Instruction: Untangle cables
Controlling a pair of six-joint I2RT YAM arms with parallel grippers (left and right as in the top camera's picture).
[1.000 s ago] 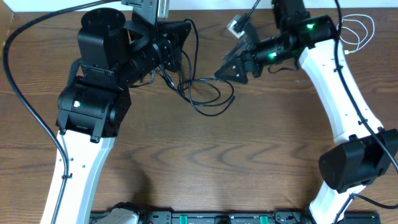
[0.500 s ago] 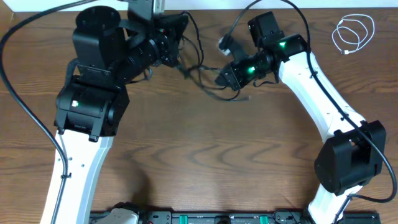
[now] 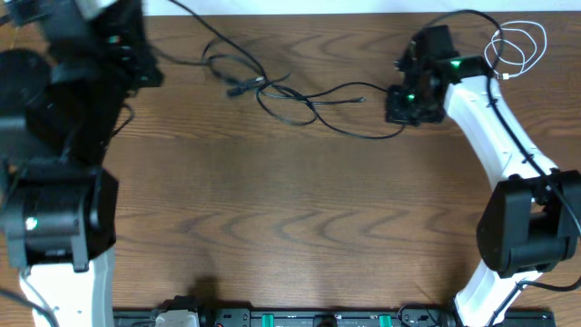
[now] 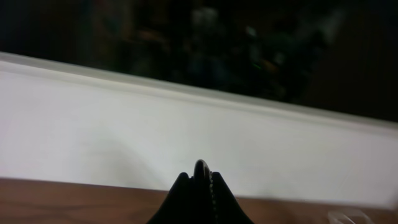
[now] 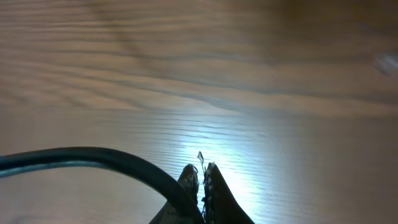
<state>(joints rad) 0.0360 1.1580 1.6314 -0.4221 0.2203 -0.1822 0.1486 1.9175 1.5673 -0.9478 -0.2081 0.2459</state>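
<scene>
Gripping black cable (image 5: 93, 154) — right end effector (image 5: 203, 173) (arm outstretched) | left arm (image 3: 54, 136) raised

You've got two cables: one black cable (image 3: 265, 84) across the upper middle, one white cable (image 3: 517, 47) upper right. Two arms, left arm (image 3: 64, 136) and right arm (image 3: 490, 118). One tabletop (image 3: 290, 218).

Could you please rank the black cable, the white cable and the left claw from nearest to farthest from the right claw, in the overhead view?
From the right claw:
1. Black cable, spread across the middle of the table, one loop reaching up to the claw.
2. White cable, coiled in the far corner.
3. Left claw, far across at the opposite side.
</scene>
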